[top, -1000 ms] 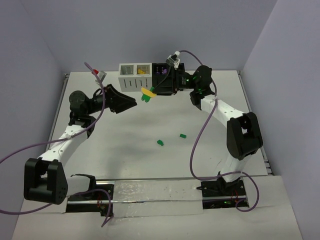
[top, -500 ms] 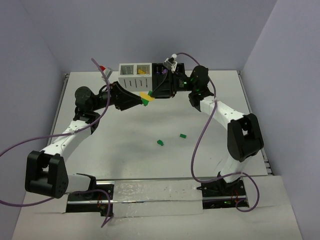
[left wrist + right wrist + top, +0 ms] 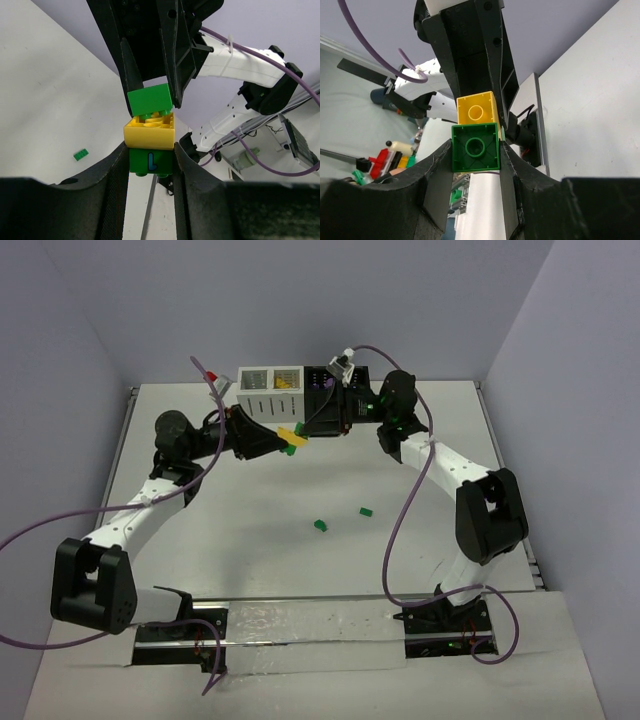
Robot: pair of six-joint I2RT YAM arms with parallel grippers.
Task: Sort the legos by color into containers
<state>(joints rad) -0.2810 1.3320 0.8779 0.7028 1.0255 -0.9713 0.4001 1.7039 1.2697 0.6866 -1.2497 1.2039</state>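
A small lego stack (image 3: 292, 435), green, yellow, green, hangs in the air in front of the containers, held from both ends. My left gripper (image 3: 284, 443) is shut on the green end brick marked L (image 3: 150, 161). My right gripper (image 3: 304, 428) is shut on the other green brick (image 3: 475, 148), with the yellow brick (image 3: 477, 110) between the two. The left wrist view shows the left gripper (image 3: 150, 164) below and the right fingers (image 3: 131, 70) above. The white container unit (image 3: 268, 392) and the black unit (image 3: 325, 390) stand in a row at the back.
Two loose green legos (image 3: 320, 526) (image 3: 366, 511) lie mid-table; one shows in the left wrist view (image 3: 81, 154). Yellow pieces (image 3: 285, 382) sit in the white unit's right compartment and purple ones (image 3: 322, 382) in the black unit. Walls enclose the table.
My left arm has swung right and taken hold of the stack's free end. The right gripper has kept the stack and held it nearly still.
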